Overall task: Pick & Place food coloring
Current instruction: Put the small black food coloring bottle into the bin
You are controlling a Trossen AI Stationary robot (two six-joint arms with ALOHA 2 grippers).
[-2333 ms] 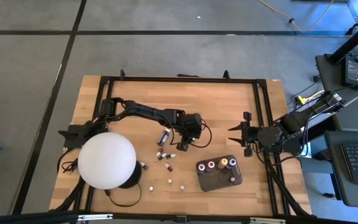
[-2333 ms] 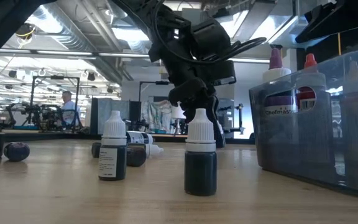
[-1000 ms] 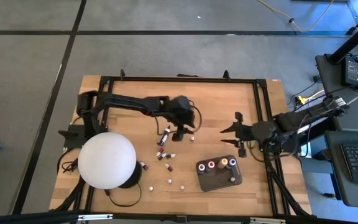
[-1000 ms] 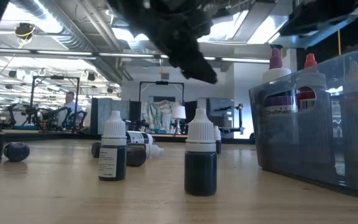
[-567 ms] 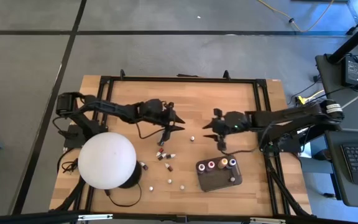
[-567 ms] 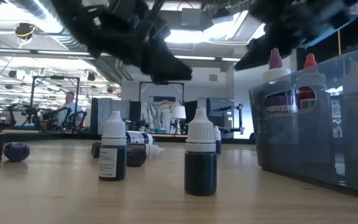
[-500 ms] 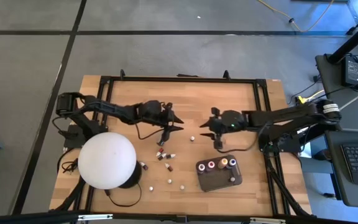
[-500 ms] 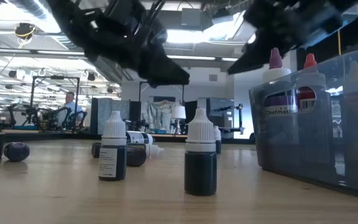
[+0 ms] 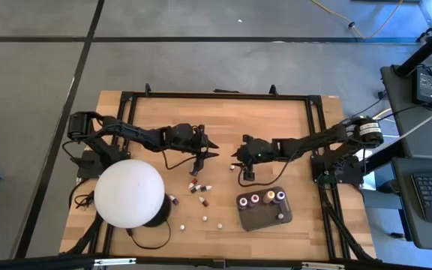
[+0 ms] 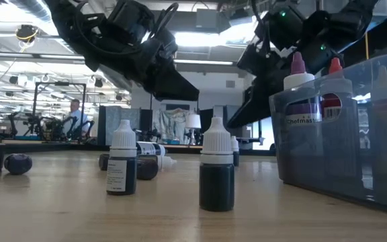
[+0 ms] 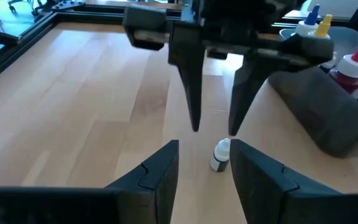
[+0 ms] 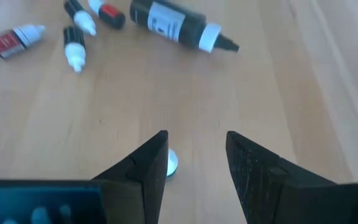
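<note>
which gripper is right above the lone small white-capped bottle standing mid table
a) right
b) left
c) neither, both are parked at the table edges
a, the right gripper hangs open over the small bottle, whose white cap shows beside its fingers in the right wrist view, while the left gripper waits apart.

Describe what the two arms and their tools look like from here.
Both arms are dark, jointed links with black cables looped alongside. The left tool and right tool each end in two tapering, pointed black fingers. The right arm shows small green lights in the low view.
</note>
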